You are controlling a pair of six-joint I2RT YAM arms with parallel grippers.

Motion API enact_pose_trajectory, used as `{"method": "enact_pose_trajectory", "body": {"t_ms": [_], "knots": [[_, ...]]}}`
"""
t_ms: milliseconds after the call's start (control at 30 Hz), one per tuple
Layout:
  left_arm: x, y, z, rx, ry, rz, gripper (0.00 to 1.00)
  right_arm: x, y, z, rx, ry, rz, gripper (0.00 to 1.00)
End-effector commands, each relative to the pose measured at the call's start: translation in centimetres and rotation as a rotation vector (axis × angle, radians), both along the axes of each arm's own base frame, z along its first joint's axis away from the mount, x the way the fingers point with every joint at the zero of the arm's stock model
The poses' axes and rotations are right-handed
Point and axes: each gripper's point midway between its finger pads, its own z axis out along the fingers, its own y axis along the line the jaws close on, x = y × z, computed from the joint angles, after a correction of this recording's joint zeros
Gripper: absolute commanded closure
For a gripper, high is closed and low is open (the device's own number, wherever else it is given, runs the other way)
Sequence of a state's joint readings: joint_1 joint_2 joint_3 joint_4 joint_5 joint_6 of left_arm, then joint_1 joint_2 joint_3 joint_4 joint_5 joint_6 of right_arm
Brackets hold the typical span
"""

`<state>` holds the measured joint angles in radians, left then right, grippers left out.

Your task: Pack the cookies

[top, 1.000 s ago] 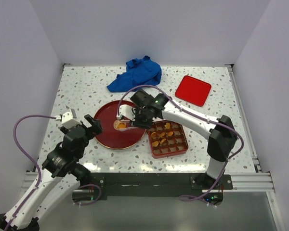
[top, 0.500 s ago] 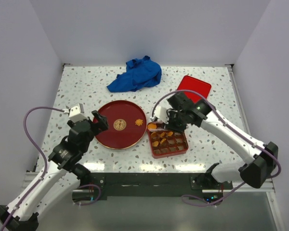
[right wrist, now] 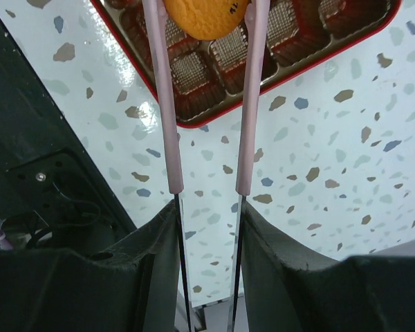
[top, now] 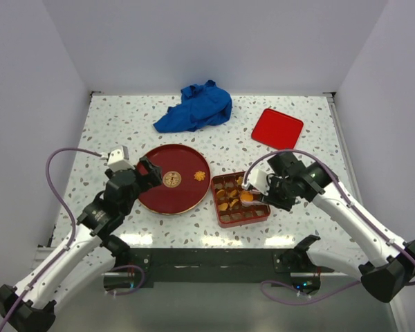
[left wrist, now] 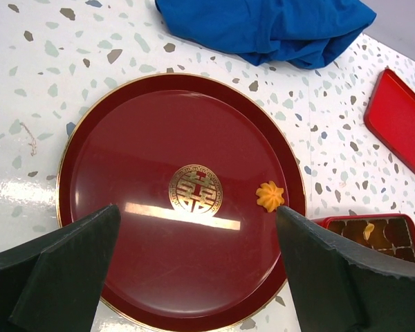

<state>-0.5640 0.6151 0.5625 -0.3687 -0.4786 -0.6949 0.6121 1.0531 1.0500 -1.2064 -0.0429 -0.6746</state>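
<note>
Blue cloth [top: 195, 107] crumpled at far edge of speckled desk [top: 117, 131]. Flat red lid [top: 277, 128] far right, apart from cloth. Dark red round plate [top: 173, 198], gold emblem [top: 173, 180] at centre; compartmented red box [top: 256, 209] just beside, right.

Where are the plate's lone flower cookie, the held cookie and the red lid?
flower cookie [left wrist: 270, 196], left wrist view, its centre
held cookie [right wrist: 206, 15], right wrist view, its visible middle
red lid [top: 277, 129], top external view, its centre
</note>
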Motion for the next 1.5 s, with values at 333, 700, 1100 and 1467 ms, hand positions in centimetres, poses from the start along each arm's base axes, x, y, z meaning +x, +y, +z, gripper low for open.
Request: {"method": "enact_pose_trajectory", "body": {"t_ms": [333,700,1100,1467], "knots": [[0.3,-0.3,0.9,-0.034,-0.047,-0.009,0.0,0.2,-1.0,-1.9,-0.033,0.04,-0.055,0.77],[-0.1,0.1,0.7,-0.038,-0.044,0.008,0.0,1.5,0.4,-2.5,-0.024,0.08,-0.053,0.74],[-0.1,0.2,0.5,-0.045,-0.042,0.017,0.0,1.6,0.2,-2.8,-0.042,0.088,-0.061,0.61],[0.0,0.1,0.6,-0.043,-0.042,0.012,0.0,1.8,0.3,-2.3,-0.025,0.082,-0.084,0.59]]}}
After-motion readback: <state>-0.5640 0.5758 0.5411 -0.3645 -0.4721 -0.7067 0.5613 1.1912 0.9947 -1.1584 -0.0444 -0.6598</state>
